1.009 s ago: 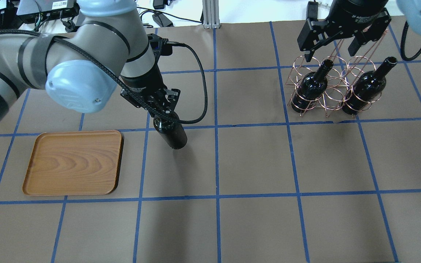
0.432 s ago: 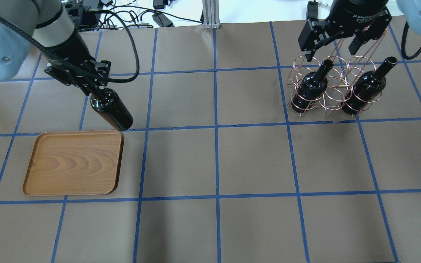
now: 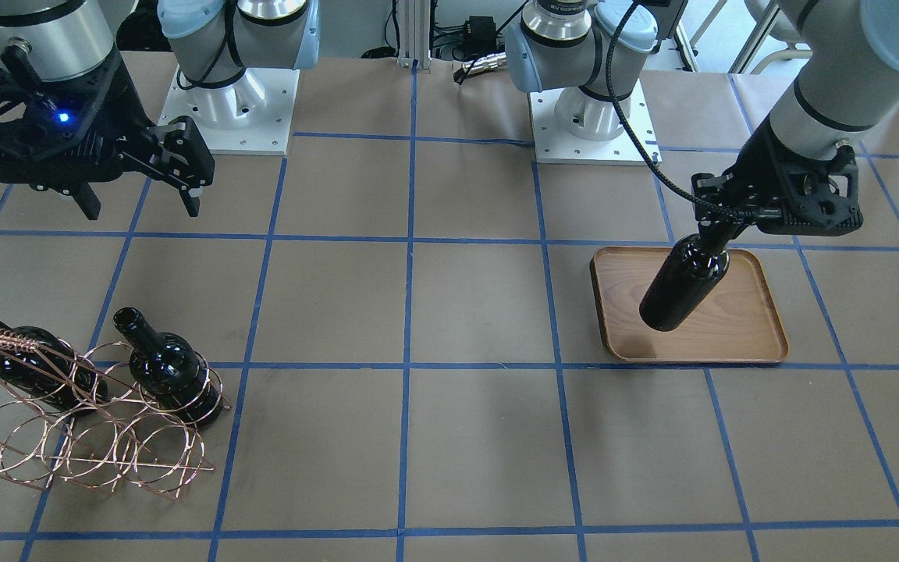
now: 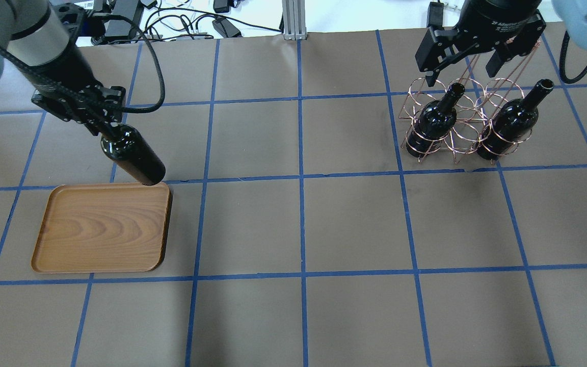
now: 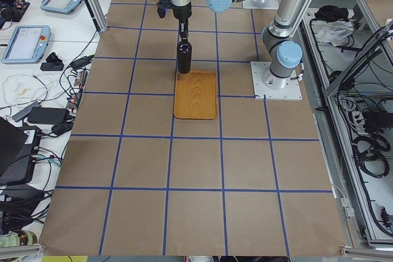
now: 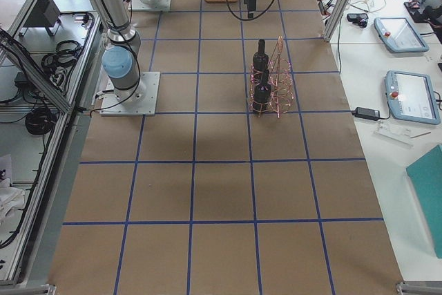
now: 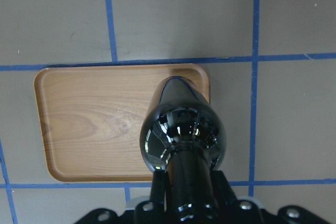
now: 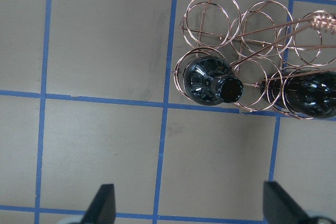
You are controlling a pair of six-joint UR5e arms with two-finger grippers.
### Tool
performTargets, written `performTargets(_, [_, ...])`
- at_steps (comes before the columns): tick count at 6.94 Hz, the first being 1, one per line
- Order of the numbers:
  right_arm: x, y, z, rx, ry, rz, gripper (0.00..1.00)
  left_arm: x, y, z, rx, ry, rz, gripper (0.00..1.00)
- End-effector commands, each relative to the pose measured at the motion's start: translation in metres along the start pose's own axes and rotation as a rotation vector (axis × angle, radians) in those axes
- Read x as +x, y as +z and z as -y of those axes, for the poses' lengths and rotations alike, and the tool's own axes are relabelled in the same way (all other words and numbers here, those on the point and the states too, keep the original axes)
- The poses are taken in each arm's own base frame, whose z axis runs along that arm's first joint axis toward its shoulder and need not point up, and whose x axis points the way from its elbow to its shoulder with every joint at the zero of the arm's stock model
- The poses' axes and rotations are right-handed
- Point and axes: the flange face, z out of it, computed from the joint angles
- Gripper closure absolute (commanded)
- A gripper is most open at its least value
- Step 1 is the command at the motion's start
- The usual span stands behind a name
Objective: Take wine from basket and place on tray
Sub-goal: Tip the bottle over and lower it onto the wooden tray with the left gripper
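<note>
My left gripper [image 4: 104, 125] is shut on the neck of a near-black wine bottle [image 4: 133, 159], which hangs in the air. In the front view the bottle [image 3: 684, 282] hangs over the wooden tray [image 3: 738, 332]; the left wrist view shows its body [image 7: 182, 132] above the tray's [image 7: 94, 124] right part. The tray [image 4: 101, 227] lies at the table's left. Two more bottles [image 4: 435, 121] [image 4: 512, 121] stand in the copper wire basket [image 4: 464, 133] at the far right. My right gripper [image 4: 469, 66] is open and empty above the basket; its fingers [image 8: 102, 205] show in the right wrist view.
Brown paper with a blue tape grid covers the table [image 4: 354, 229]. Cables and gear lie beyond the far edge [image 4: 222, 25]. The arm bases [image 3: 590, 117] stand on white plates on the robot's side.
My left gripper has carried the bottle leftward from the table's middle to the tray's far right corner. The right gripper and the basket have not moved.
</note>
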Motion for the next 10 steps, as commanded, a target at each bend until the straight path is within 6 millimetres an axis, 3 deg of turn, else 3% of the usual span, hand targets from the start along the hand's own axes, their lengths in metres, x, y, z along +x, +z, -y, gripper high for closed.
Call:
performTargets(1, [0.000,0.001,0.000,-0.001,0.000,0.001,0.00,-0.033,0.031,-0.014,-0.044,0.002,0.001,1.00])
performTargets(3, [0.000,0.001,0.000,-0.001,0.000,0.001,0.00,-0.079,0.045,-0.019,-0.065,-0.039,-0.025,1.00])
performTargets(8, [0.000,0.003,0.000,-0.004,0.000,0.002,0.00,-0.084,0.062,-0.016,-0.106,-0.044,-0.036,1.00])
performTargets(9, [0.000,0.003,0.000,-0.006,0.000,0.000,0.00,-0.083,0.062,-0.015,-0.099,-0.051,-0.047,0.15])
performTargets(10, [0.000,0.002,-0.002,-0.005,0.000,-0.001,0.00,-0.083,0.055,-0.014,-0.090,-0.058,-0.041,0.00])
